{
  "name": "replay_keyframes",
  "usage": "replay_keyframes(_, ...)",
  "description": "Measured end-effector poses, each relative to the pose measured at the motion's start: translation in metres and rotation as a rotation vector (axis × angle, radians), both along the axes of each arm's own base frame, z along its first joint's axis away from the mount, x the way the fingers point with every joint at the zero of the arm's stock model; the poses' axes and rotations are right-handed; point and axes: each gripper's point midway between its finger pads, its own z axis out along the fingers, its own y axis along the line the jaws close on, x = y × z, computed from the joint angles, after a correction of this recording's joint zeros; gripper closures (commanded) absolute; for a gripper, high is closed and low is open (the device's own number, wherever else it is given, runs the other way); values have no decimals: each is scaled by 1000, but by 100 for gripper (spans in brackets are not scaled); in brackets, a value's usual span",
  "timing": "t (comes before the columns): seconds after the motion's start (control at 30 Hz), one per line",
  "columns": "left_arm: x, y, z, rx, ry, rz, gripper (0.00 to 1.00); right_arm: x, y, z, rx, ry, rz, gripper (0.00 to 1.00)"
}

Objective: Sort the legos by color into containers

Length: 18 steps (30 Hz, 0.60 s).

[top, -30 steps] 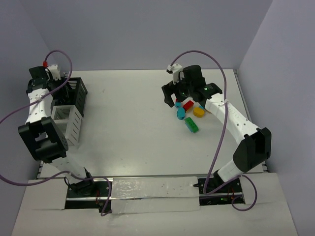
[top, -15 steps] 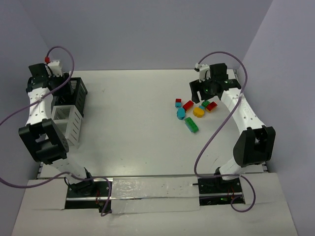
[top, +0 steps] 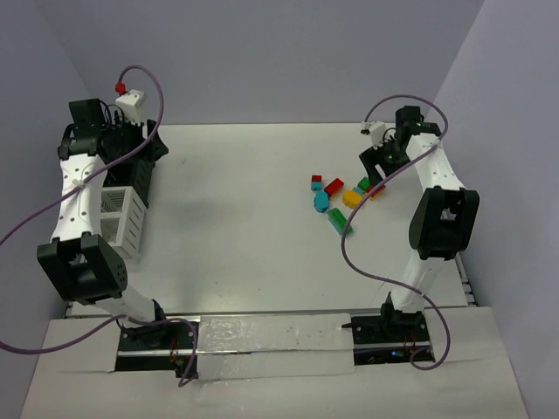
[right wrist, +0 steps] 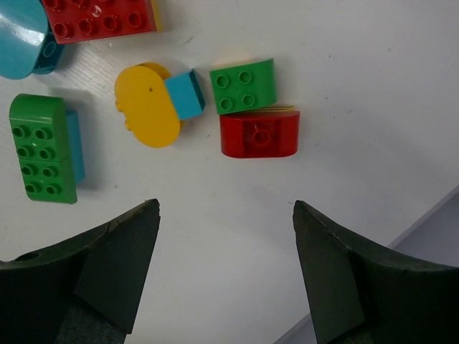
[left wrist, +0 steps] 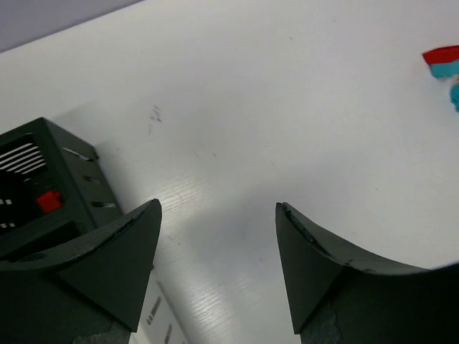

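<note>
The legos lie in a cluster right of the table's middle: a red brick (top: 334, 185), a cyan rounded piece (top: 321, 202), a green brick (top: 341, 221) and a yellow piece (top: 351, 198). My right gripper (top: 383, 163) is open and empty at the cluster's right edge. In the right wrist view my right gripper (right wrist: 226, 204) hangs just short of a red rounded piece (right wrist: 259, 134), with a green square brick (right wrist: 242, 85) touching that piece. My left gripper (top: 147, 148) is open and empty at the black bin's far right corner. A red brick (left wrist: 48, 201) lies inside the black bin (left wrist: 50, 165).
The white bin (top: 118, 214) stands against the near side of the black one at the table's left edge. In the right wrist view a yellow piece (right wrist: 147, 106) touches a cyan block (right wrist: 185, 94). The table's right edge (right wrist: 430, 215) runs close by my right gripper.
My right gripper has swung from above the cluster's left side to its right edge. My left gripper has moved right, from over the black bin to its far right corner.
</note>
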Motion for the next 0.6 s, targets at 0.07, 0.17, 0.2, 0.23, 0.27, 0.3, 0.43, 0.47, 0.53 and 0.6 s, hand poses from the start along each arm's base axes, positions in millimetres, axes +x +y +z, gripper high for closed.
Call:
replay_keyframes(0.07, -3, -9, -1, -16, 9, -29, 26, 6, -2, 3, 16, -13, 11, 19)
replay_keyframes(0.17, -9, -22, -8, -28, 23, -65, 27, 6, 11, 5, 53, -14, 41, 20)
replay_keyframes(0.2, -12, -28, -13, -31, 36, -79, 27, 6, 19, 5, 63, -15, 56, 21)
replay_keyframes(0.23, -14, -35, -17, -33, 47, -93, 28, 6, 28, 5, 69, -15, 73, 21)
replay_keyframes(0.27, -16, -41, -19, -34, 55, -107, 28, 6, 39, 5, 73, -13, 85, 21)
replay_keyframes(0.3, -17, -47, -21, -36, 61, -120, 28, 6, 51, 5, 77, -8, 98, 20)
replay_keyframes(0.43, -20, -62, -23, -44, 72, -145, 28, 17, 97, 0, 112, 15, 70, 18)
replay_keyframes(0.47, -20, -62, -23, -45, 75, -139, 28, 22, 104, -2, 126, 26, 28, 19)
replay_keyframes(0.53, -19, -60, -23, -46, 81, -124, 27, 32, 113, -6, 159, 34, -94, 21)
replay_keyframes(0.6, -19, -59, -24, -48, 86, -109, 27, 33, 113, -11, 159, 45, -233, 19)
